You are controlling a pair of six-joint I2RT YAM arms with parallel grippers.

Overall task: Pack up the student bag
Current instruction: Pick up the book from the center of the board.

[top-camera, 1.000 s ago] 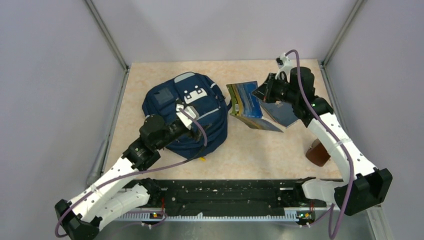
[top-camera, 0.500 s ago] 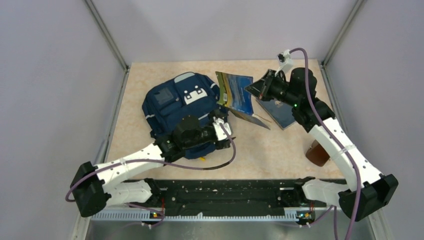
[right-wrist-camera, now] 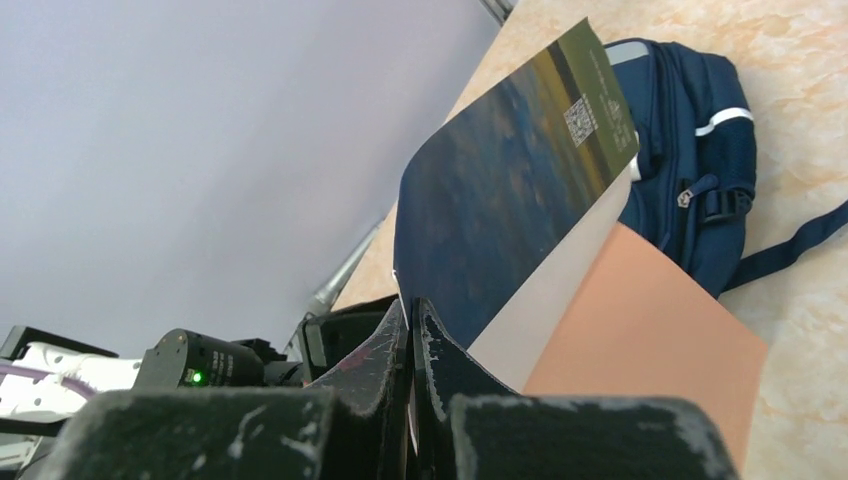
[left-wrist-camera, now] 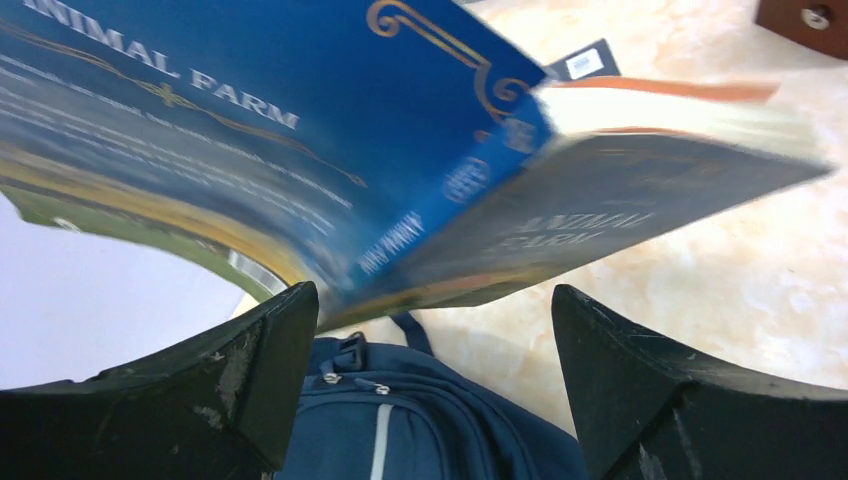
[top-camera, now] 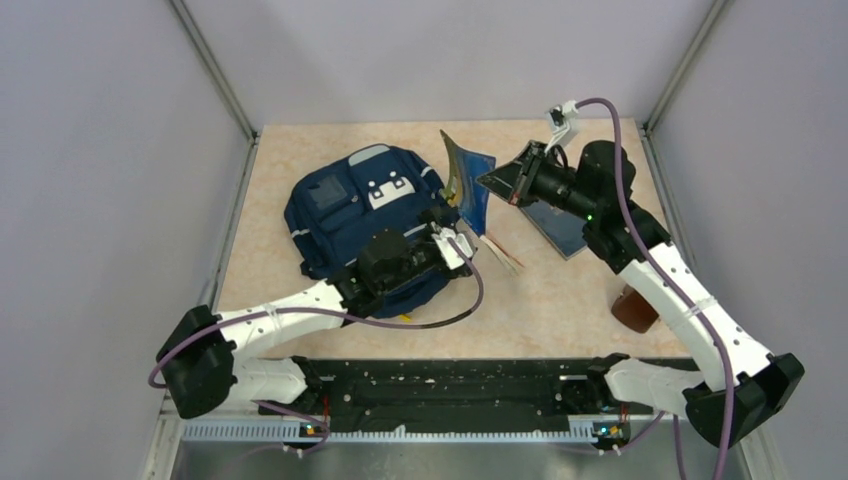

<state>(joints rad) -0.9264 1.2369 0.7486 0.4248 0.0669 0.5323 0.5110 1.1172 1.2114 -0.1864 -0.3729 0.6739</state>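
Observation:
The student bag (top-camera: 345,210), a navy backpack with white patches, lies closed at the table's left centre. A blue "Animal Farm" book (top-camera: 468,185) hangs open in the air by the bag's right edge, its pages (top-camera: 500,252) dangling. My right gripper (top-camera: 492,181) is shut on one cover of it; in the right wrist view the cover (right-wrist-camera: 510,200) rises from between the fingertips of the right gripper (right-wrist-camera: 412,305), with the bag (right-wrist-camera: 690,150) behind. My left gripper (top-camera: 455,246) stands open at the bag's right side; in the left wrist view the left gripper (left-wrist-camera: 435,340) is just under the book (left-wrist-camera: 300,150), above the bag's zip (left-wrist-camera: 400,430).
A second dark-blue book (top-camera: 562,228) lies flat on the table under my right arm. A brown wooden object (top-camera: 632,306) stands near the right edge. Grey walls with metal posts enclose the table on three sides.
My left arm swung off the bag's front to its right side, under the book. My right gripper lifted the book and carried it left, tipping it upright beside the bag.

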